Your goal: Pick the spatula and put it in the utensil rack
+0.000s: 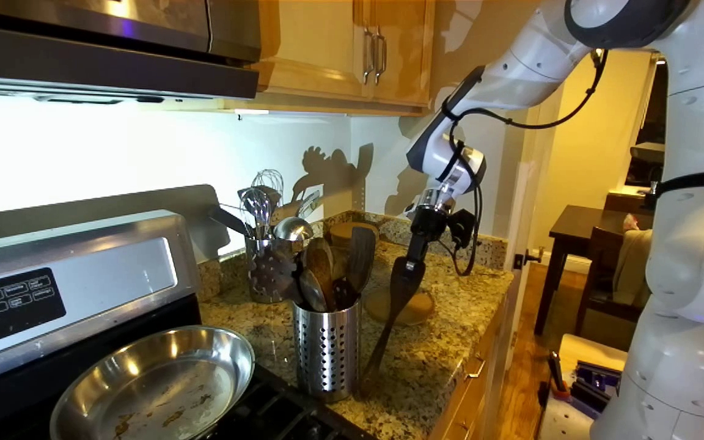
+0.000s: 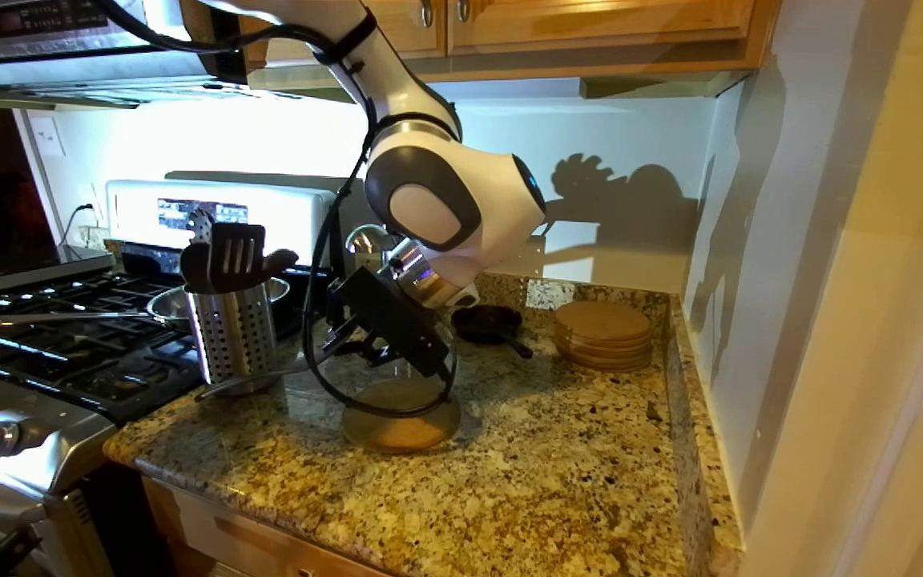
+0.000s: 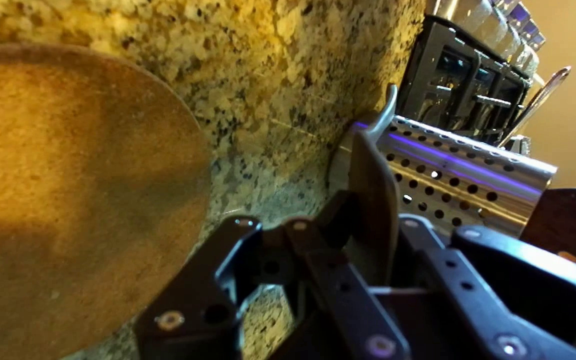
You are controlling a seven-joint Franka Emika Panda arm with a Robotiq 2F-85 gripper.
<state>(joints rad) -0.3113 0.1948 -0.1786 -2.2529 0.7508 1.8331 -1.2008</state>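
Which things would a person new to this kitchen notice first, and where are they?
Likely the white arm, which fills the right side of an exterior view and reaches over the counter. Then the gripper holding the spatula by its wide end, with the thin end slanting down beside the rack. The shiny pan on the stove, low at the left of that view, probably comes next.
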